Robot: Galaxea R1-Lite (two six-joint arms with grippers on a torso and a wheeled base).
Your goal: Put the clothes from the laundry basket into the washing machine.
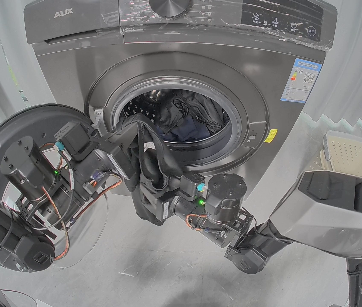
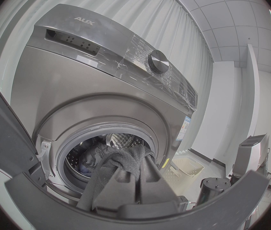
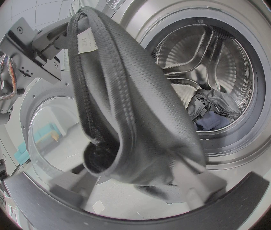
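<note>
Centre of the head view: a grey front-loading washing machine (image 1: 181,65), with its round door (image 1: 23,133) swung open at the left of the frame. Inside the drum (image 1: 144,103), toward the lower right of the opening: a heap of dark clothes (image 1: 189,116), black over a patch of navy.

Just in front of the opening's lower left rim: a dark mesh garment (image 1: 149,163), outside the drum, hanging in a long doubled fold with a small white label near its top. At the upper end of that fold: the left tool (image 1: 123,137), closed narrow on the garment's thick band, cloth pinched between both fingers (image 2: 119,186) and bunched over their tips. At the lower end, below centre of the frame: the right tool (image 1: 153,199), half covered by the hanging cloth. In the right wrist view, fingers (image 3: 68,186) spread wide, the garment's lower fold drooping between them; no telling whether cloth and fingers touch.

At the right edge of the head view, well apart from both tools: a cream perforated laundry basket (image 1: 351,150) on the pale floor (image 1: 155,261), beside the machine's right flank.
</note>
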